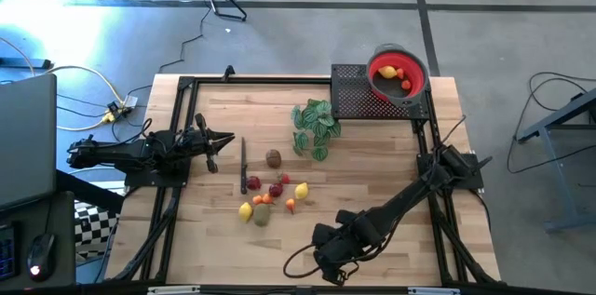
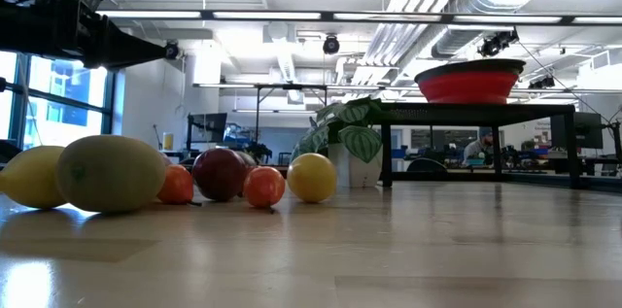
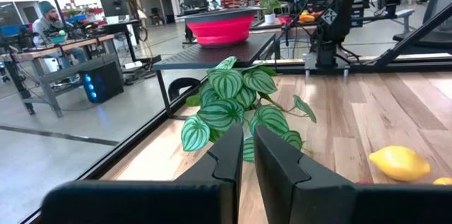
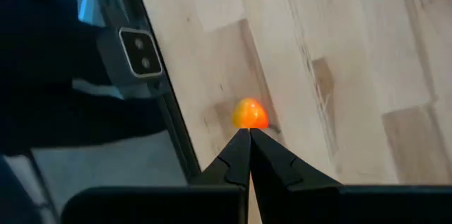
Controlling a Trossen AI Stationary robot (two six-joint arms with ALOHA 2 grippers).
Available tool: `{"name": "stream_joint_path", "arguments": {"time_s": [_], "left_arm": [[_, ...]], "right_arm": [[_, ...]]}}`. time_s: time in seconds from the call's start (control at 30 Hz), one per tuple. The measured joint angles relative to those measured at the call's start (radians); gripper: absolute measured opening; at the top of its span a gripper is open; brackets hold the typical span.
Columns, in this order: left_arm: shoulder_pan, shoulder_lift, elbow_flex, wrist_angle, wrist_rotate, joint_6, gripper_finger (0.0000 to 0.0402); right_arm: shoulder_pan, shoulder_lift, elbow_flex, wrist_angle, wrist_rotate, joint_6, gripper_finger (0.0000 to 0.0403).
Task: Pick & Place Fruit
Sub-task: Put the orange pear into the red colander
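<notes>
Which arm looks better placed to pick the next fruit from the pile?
Probably the left. The left gripper hangs just beside the fruit pile, empty. The right gripper sits shut near the table's front edge, farther away.

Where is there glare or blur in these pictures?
High view: blue-white glare washes the floor at upper left. Low view: the nearest fruit is soft, and the table shows a sheen. Right wrist view: the orange fruit past the shut right tool looks blurred.
</notes>
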Motion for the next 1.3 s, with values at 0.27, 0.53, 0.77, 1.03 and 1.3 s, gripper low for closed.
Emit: {"name": "stream_joint_path", "arguments": {"time_s": [0.27,0.53,0.77,1.03,1.3], "left_arm": [[0.000,0.000,0.000,-0.002,0.000,0.000,0.0033],[0.000,0.000,0.000,-0.003,0.000,0.000,0.0033],[0.000,0.001,0.000,-0.003,0.000,0.000,0.0033],[0.000,0.001,0.000,-0.004,0.000,0.000,0.0033],[0.000,0.001,0.000,-0.004,0.000,0.000,0.0033]], "right_arm": [[0.009,-0.001,-0.002,0.008,-0.024,-0.038,0.0002],[0.042,0.055,-0.004,0.016,-0.058,-0.032,0.0012],[0.059,0.141,-0.005,0.002,-0.209,0.030,0.0098],[0.058,0.146,-0.005,-0.079,0.018,-0.132,0.0175],[0.063,0.157,-0.047,-0.097,0.052,-0.281,0.0168]]}}
